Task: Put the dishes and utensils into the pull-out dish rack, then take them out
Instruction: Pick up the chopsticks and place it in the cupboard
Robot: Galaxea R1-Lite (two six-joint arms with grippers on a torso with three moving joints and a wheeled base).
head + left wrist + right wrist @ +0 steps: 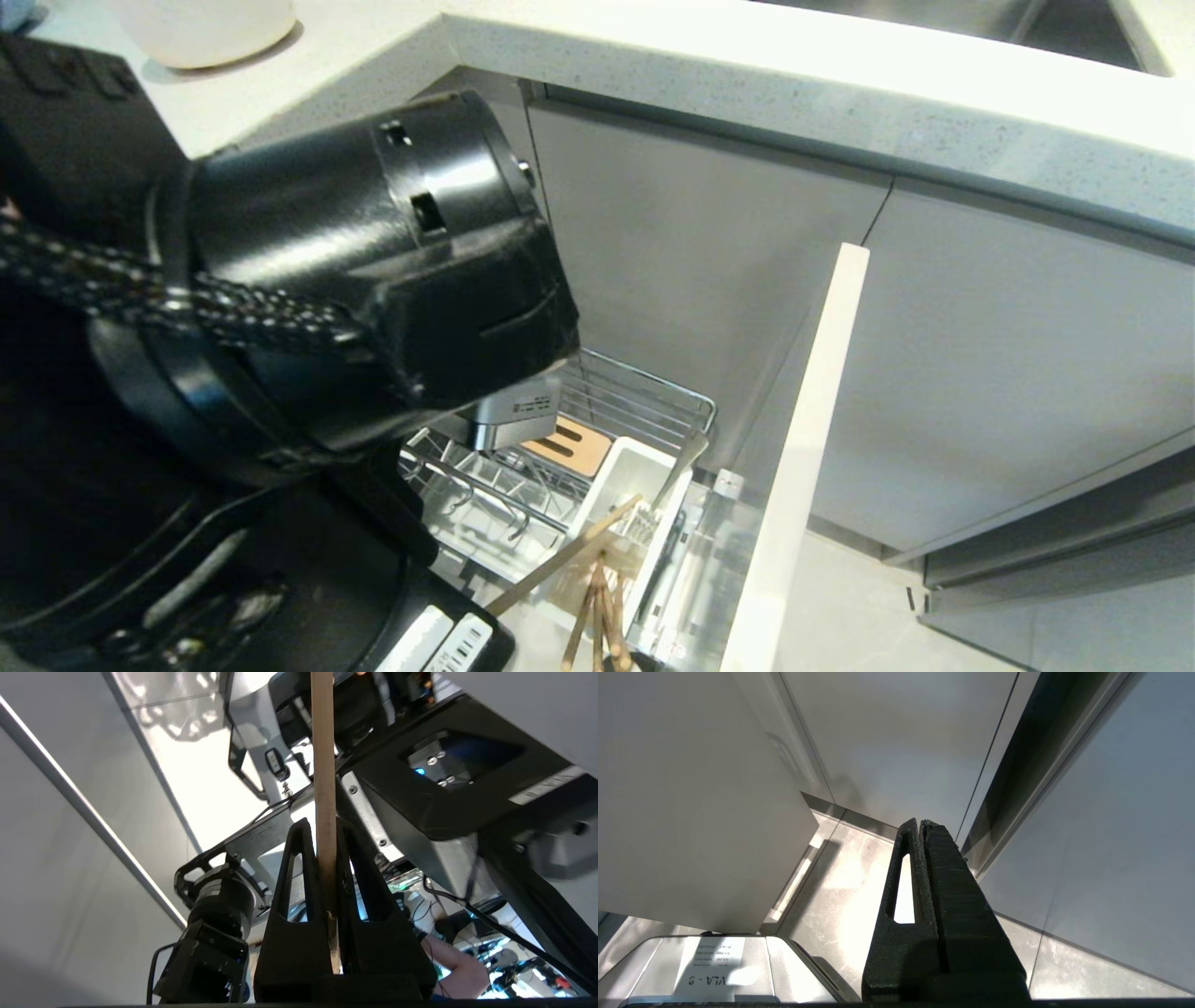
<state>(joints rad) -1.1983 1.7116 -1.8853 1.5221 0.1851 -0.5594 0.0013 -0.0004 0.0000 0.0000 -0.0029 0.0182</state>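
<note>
My left pincer [325, 858] is clamped on a slotted wooden spatula, the light wooden handle pinched between both black fingers [299, 877] and running straight out past the tips. In the left wrist view that handle points up toward my own dark body and head, and a person's hand [455, 968] shows at the edge behind the fingers. In the head view my left arm [355, 271] fills the near left, big and black, hanging over the pull-out dish rack [635, 401], so the pincer itself is hidden there.

Below the arm, the chrome wire basket stands pulled out from the grey cabinet, its pale flat front [803, 448] edge-on to me. Inside, the slotted head of the spatula I hold shows toward the back, and just beside it sits the white cutlery tub [624, 476]. A metal spoon [680, 464] stands in the tub with its handle leaning up toward the front panel. A wooden stick [565, 557] slants across the tub, one end over the tub's mouth, the other low toward my base; more wooden sticks [597, 616] show lower down, and I cannot tell whether they are real or reflections.

Up on the table [840, 75], a cream-white bowl [205, 28] sits at the far left, well apart from the rack.

My right pincer [921, 826] is shut on nothing, fingers pressed together, hanging by the grey cabinet doors above the floor.
</note>
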